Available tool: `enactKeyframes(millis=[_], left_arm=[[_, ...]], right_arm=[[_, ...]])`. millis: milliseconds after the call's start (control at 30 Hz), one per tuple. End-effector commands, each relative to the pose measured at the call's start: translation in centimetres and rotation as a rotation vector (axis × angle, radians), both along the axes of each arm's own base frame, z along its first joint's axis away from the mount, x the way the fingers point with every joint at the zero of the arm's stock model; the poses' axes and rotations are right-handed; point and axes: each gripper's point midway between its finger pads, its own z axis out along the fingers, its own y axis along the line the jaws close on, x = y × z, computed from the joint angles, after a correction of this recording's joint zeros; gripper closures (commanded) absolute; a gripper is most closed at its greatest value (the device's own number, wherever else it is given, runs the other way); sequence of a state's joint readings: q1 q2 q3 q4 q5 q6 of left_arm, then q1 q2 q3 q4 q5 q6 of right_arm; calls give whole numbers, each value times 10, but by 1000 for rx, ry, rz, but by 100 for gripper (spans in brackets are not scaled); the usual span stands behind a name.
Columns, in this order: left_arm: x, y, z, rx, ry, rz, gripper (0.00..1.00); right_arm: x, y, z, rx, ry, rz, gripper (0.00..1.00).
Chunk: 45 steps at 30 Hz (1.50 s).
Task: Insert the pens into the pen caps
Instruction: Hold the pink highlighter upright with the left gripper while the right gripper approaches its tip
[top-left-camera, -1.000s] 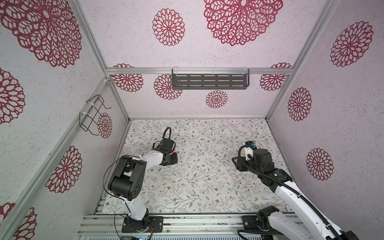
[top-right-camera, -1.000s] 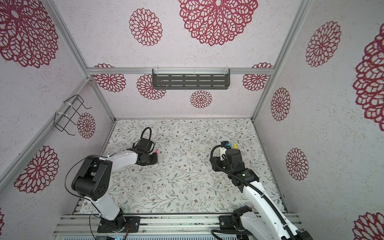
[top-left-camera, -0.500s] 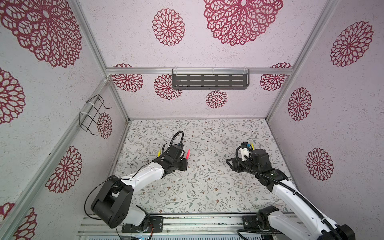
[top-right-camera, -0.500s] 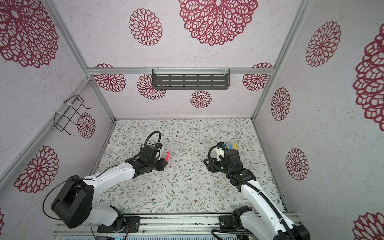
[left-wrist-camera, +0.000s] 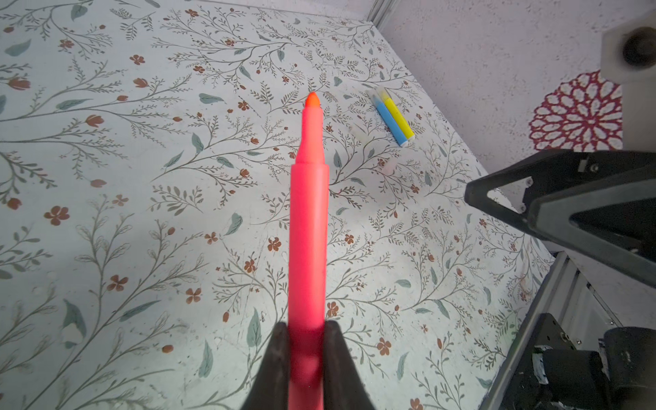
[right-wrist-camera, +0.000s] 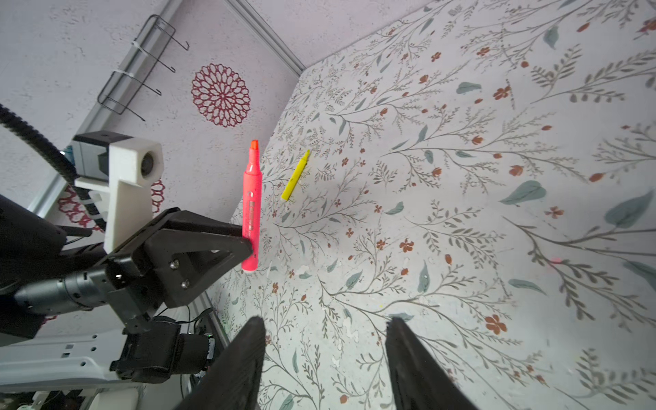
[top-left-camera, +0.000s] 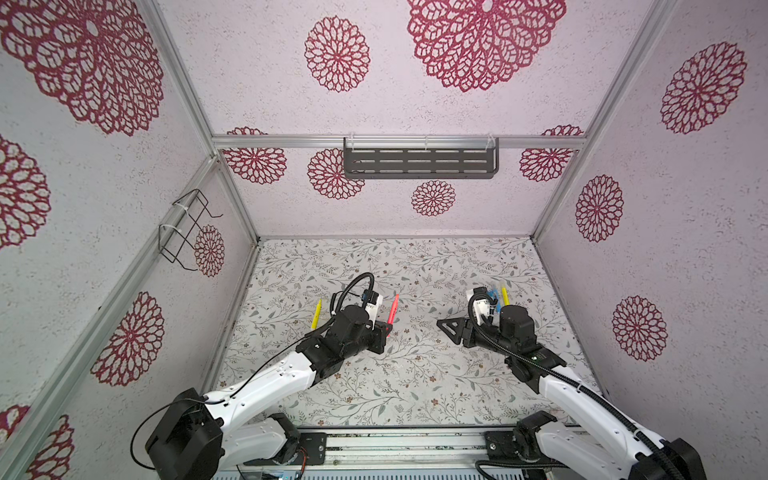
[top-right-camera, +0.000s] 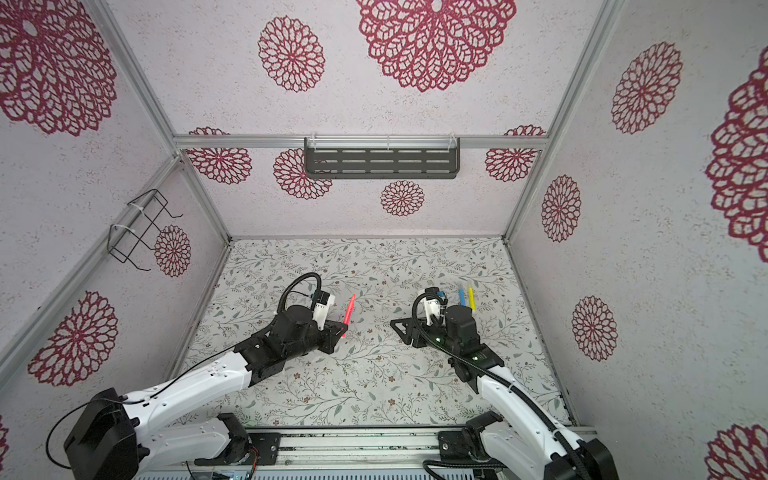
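Observation:
My left gripper (top-left-camera: 387, 329) (left-wrist-camera: 307, 328) is shut on the lower end of a red-pink pen (top-left-camera: 393, 308) (top-right-camera: 350, 310) (left-wrist-camera: 308, 216) (right-wrist-camera: 251, 207), held above the mat with its bare orange tip pointing up and back. A yellow pen (top-left-camera: 316, 314) (right-wrist-camera: 295, 175) lies on the mat left of that arm. A blue pen (top-right-camera: 461, 297) (left-wrist-camera: 389, 122) and another yellow pen (top-right-camera: 471, 299) (left-wrist-camera: 399, 117) lie side by side at the right. A small clear piece (left-wrist-camera: 357, 131), perhaps a pen cap, lies near them. My right gripper (top-left-camera: 442, 325) (right-wrist-camera: 324, 321) faces the left one, open and empty.
The floral mat (top-left-camera: 415, 382) is walled on three sides. A dark slotted shelf (top-left-camera: 419, 163) hangs on the back wall and a wire rack (top-left-camera: 185, 226) on the left wall. A metal rail (top-left-camera: 395, 442) runs along the front edge.
My left arm has swung from the left side toward the middle, carrying the red-pink pen up off the mat. My right gripper has shifted left and opened wider.

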<state>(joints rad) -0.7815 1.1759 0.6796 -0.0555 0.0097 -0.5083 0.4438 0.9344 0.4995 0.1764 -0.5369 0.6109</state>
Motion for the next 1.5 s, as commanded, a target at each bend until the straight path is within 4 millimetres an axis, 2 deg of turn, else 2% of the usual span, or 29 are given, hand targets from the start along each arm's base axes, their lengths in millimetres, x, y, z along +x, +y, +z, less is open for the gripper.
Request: enactKeyframes(millis=[0,300,633,767,1200,1400,1467], left_arm=[[-3,-4,12,-32,-48,10,95],[-23,-11,23,-92,-96,-11,95],[-34,-18,23,-107,-113,-28,96],[-36,-20,25,-117,-123,-35,96],[-39,-24,26,-124,-134,-54,96],[-39,-27,25,-124,-130,-64,96],[-39,-28,25,-124,-129,-69,96]], right_arm=[[1,16,35,95,-91,37,42],[-8,53,37,118,-89,138,42],[-12,88,47,150,-102,221,42],[-12,98,44,147,-93,242,43],[-10,115,44,162,-78,275,50],[-9,118,45,165,-73,280,59],[-8,118,45,164,-74,281,65]])
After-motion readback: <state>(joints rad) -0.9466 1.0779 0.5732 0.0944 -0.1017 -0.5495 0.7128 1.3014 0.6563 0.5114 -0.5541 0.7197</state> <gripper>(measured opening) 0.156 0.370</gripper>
